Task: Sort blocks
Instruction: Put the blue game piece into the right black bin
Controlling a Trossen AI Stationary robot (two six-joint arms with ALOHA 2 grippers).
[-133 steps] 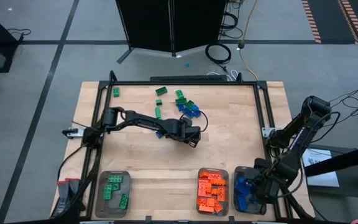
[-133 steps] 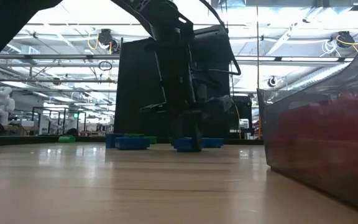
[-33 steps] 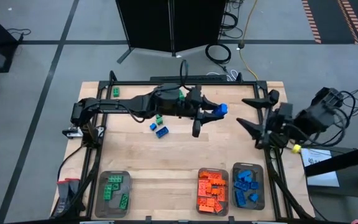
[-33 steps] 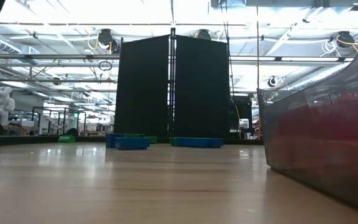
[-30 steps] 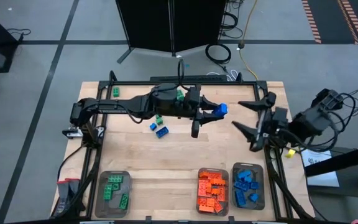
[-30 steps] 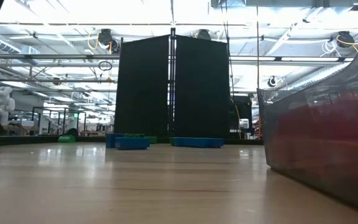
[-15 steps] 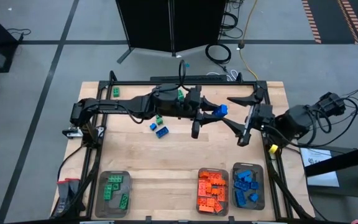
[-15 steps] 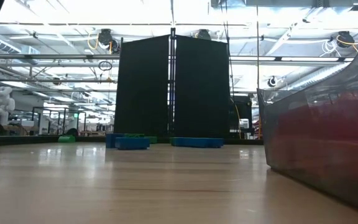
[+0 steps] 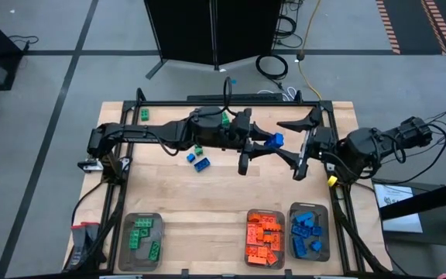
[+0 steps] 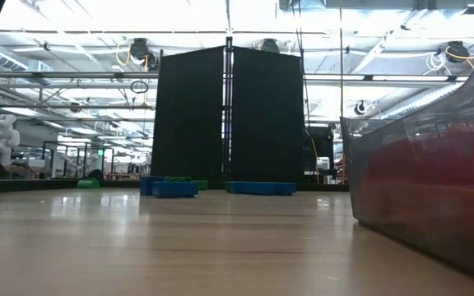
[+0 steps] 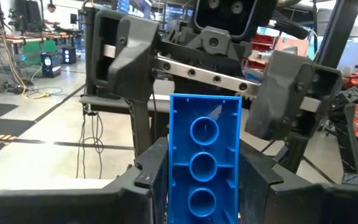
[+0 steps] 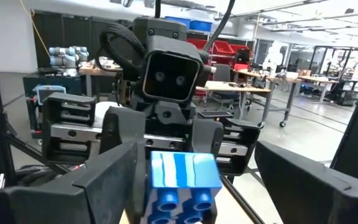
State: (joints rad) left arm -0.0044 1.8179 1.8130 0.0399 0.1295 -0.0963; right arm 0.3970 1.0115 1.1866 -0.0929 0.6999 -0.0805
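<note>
My left gripper [image 9: 263, 142] reaches level over the table's middle, shut on a blue brick [image 9: 273, 139] held high above the wood. My right gripper [image 9: 278, 139] faces it from the table's right, open, with one finger on each side of the brick [image 12: 182, 177] and clear of it. Loose blocks lie on the table under the left arm: blue ones [image 9: 197, 161] and green ones [image 9: 197, 147], with another green one [image 9: 143, 115] at the far left. The low view shows blue blocks [image 10: 175, 188] resting flat on the wood and no gripper. My left gripper pinches the blue brick's two long sides [image 11: 173, 180] between its two fingers [image 11: 148, 183]. The fingers lie level and point toward the table's right. The brick sticks out past the fingertips, clear of the table; its hollow underside [image 11: 204, 155] faces back toward the left wrist, its studs [image 12: 182, 205] toward my right gripper.
Three clear trays stand along the near edge: one with green blocks [image 9: 123, 232] at the left, one with orange blocks [image 9: 265, 213] and one with blue blocks [image 9: 325, 232] at the right. A black frame [image 9: 130, 124] borders the table.
My right gripper has travelled toward the table's left, staying open, until its fingers stand on either side of the blue brick. My left gripper has lifted the brick high above the table.
</note>
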